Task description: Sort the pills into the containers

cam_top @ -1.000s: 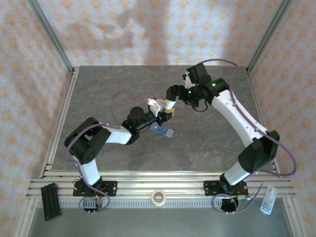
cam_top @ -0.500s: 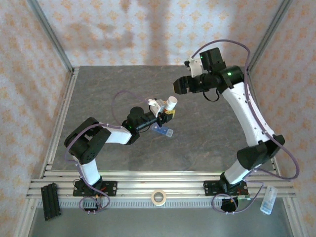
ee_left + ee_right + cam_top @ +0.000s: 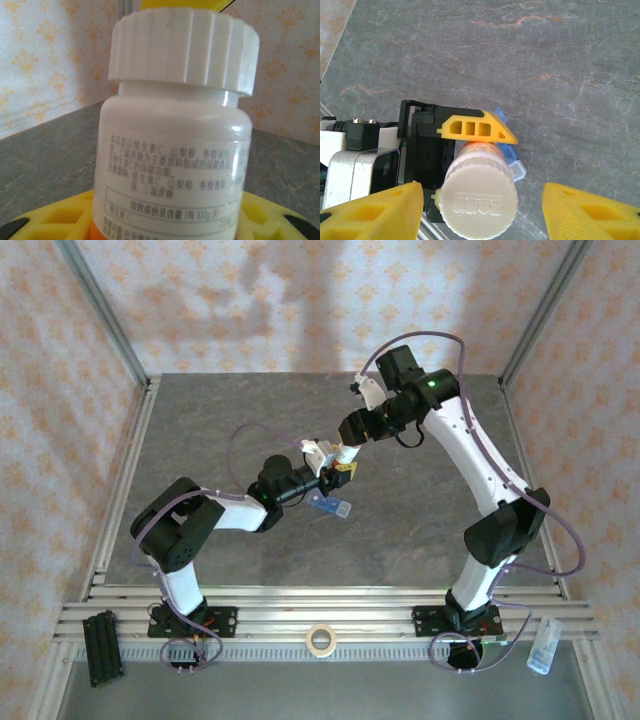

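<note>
My left gripper [image 3: 335, 468] is shut on a white-capped bottle [image 3: 345, 452] with an orange base, held tilted above the table. In the left wrist view the bottle [image 3: 175, 150] stands between the yellow fingers [image 3: 55, 215]. My right gripper [image 3: 482, 215] hovers over the ribbed cap [image 3: 479, 202], open, with a gap between each yellow fingertip [image 3: 375, 212] and the cap. The blue containers [image 3: 330, 505] lie on the table just below the bottle, and in the right wrist view the containers [image 3: 512, 160] peek out behind it. The pills are hidden.
A tape roll [image 3: 320, 640], a black block [image 3: 100, 645] and a clear plastic piece [image 3: 541, 645] lie on the near rail strip. Metal frame posts and patterned walls stand round the grey table [image 3: 250, 400].
My right gripper lifted away up and to the right, then came back down over the bottle cap with its jaws narrower. The left arm and the bottle stayed still.
</note>
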`<state>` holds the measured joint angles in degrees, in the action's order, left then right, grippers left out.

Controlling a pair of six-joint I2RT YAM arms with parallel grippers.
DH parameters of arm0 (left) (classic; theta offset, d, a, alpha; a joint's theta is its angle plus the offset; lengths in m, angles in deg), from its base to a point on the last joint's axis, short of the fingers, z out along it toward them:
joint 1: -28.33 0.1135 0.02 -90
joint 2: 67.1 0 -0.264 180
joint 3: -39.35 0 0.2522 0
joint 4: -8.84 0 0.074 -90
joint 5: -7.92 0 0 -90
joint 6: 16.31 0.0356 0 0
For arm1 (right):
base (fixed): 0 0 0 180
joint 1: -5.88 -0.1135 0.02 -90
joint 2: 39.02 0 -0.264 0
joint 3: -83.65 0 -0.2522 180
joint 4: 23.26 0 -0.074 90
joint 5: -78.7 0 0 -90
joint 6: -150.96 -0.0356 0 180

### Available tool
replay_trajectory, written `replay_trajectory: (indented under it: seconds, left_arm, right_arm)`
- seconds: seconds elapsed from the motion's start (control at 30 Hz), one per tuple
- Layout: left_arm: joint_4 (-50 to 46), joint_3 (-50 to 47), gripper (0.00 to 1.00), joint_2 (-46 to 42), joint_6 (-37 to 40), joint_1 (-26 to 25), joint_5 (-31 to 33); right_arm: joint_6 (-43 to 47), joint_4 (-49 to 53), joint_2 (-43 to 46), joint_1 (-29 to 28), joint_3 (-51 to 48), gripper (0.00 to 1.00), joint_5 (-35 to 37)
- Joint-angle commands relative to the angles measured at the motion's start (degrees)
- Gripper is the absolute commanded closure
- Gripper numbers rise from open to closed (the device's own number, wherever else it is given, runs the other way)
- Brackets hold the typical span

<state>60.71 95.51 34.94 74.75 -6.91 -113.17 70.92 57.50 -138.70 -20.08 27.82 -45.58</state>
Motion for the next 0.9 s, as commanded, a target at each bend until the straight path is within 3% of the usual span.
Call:
replay_trajectory:
  seconds: [0.0,0.5,0.67,0.87]
  left_arm:
    - [2.9,1.5,1.0,0.0,-0.8,-0.3,-0.8]
    - [3.1,1.7,1.0,0.1,-0.8,-0.3,-0.6]
    - [3.1,1.7,1.0,-0.1,-0.8,-0.3,-0.7]
    - [2.8,2.1,1.0,-0.5,-0.3,-0.3,0.0]
  right_arm:
    - [0.8,1.4,-0.1,-0.2,0.1,0.37,1.3]
    - [0.0,0.0,0.1,-0.2,-3.0,0.39,1.6]
    - [-0.7,-0.5,0.0,-0.2,-3.6,0.59,1.2]
    - [-8.3,-4.9,0.8,-0.3,-7.3,0.64,0.9]
